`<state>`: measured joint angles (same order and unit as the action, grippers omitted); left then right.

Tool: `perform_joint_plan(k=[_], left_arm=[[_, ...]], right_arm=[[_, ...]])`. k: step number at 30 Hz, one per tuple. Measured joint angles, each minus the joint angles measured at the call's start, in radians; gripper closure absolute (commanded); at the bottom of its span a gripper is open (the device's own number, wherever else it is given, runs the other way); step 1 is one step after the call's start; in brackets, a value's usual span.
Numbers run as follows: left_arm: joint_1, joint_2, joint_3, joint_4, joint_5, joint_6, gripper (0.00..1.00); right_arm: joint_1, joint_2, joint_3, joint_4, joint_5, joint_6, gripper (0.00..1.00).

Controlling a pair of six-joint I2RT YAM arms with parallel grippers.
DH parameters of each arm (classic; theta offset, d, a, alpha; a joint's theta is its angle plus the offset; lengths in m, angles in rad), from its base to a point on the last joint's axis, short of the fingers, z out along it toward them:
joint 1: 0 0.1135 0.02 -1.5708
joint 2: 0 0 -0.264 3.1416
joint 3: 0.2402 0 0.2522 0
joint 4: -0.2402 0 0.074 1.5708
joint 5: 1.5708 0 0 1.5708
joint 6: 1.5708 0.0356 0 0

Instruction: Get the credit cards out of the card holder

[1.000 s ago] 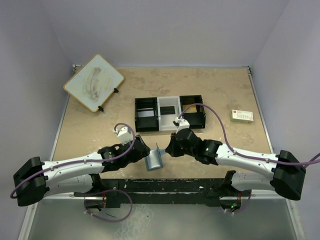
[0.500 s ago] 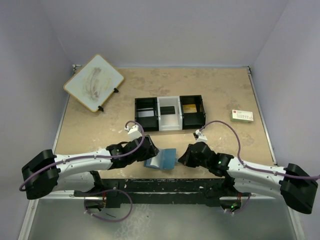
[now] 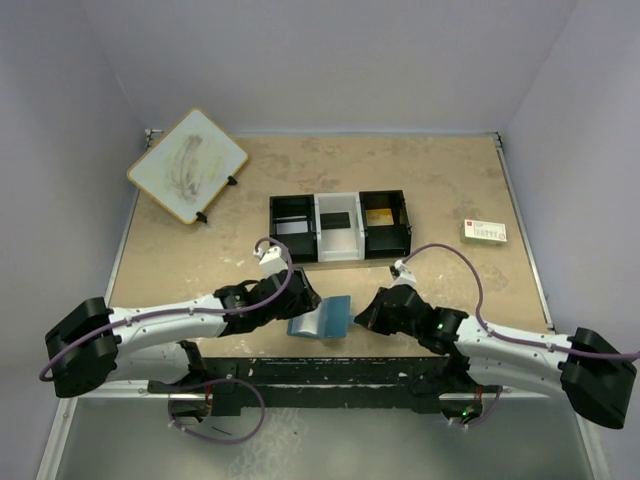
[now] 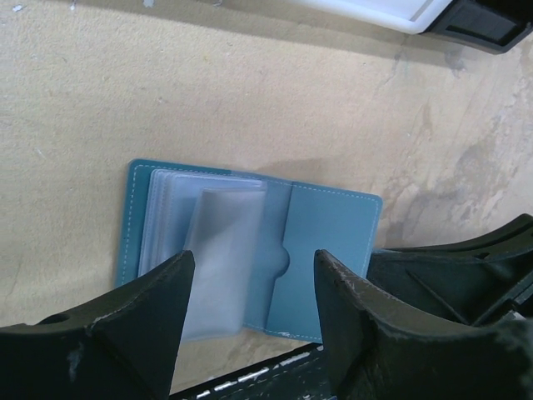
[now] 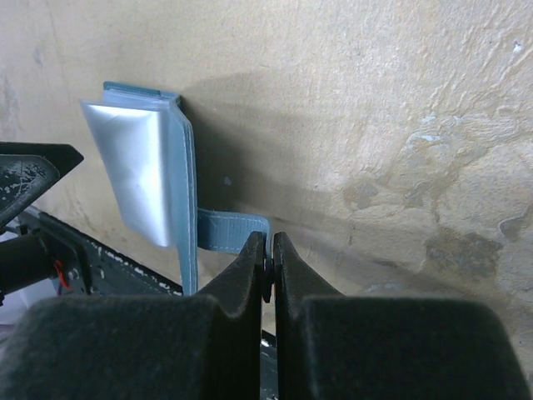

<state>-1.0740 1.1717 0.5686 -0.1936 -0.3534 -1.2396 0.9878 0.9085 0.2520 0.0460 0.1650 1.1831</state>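
Observation:
The blue card holder (image 3: 322,318) lies open near the table's front edge, its paler inside up. In the left wrist view the card holder (image 4: 329,229) shows clear plastic sleeves (image 4: 221,250) fanned over its left half; I make out no card in them. My left gripper (image 3: 305,300) hovers open just above it, fingers astride the sleeves (image 4: 254,258). My right gripper (image 3: 362,315) is shut on the snap tab (image 5: 229,232) at the holder's right edge (image 5: 268,242). A gold card (image 3: 380,217) and a dark card (image 3: 336,218) lie in the tray.
The black-and-white three-compartment tray (image 3: 338,252) stands just behind the holder. A white printed box (image 3: 484,232) lies at the right. A small whiteboard (image 3: 187,165) leans at the back left. The black frame (image 3: 330,370) runs along the near edge.
The right arm has drawn back to the near right with the tab, and the holder has gone from standing half-folded to lying open. The left gripper has shifted slightly right and narrowed a little.

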Motion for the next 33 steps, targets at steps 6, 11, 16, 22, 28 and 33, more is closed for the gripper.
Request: perform_joint_plan(k=[6,11,16,22,28,33], left_arm=[[0.000,0.050,0.002,-0.014,-0.006,0.003,0.43],[0.000,0.098,0.012,-0.012,0.001,0.003,0.45],[0.000,0.106,0.012,0.040,0.039,0.003,0.47],[0.000,0.106,0.012,0.140,0.109,0.006,0.47],[0.000,0.173,0.012,0.301,0.227,0.007,0.49],[-0.002,0.248,0.012,0.320,0.274,0.016,0.50]], right_arm=[[0.000,0.053,0.000,0.018,-0.002,0.000,0.95],[0.000,0.066,0.000,0.020,-0.003,0.001,0.95],[0.000,0.066,0.000,0.021,-0.004,0.005,0.94],[-0.001,0.068,-0.006,0.035,-0.011,0.011,0.93],[-0.001,0.096,-0.006,0.043,-0.025,0.011,0.91],[-0.001,0.080,-0.006,0.038,-0.026,0.010,0.70]])
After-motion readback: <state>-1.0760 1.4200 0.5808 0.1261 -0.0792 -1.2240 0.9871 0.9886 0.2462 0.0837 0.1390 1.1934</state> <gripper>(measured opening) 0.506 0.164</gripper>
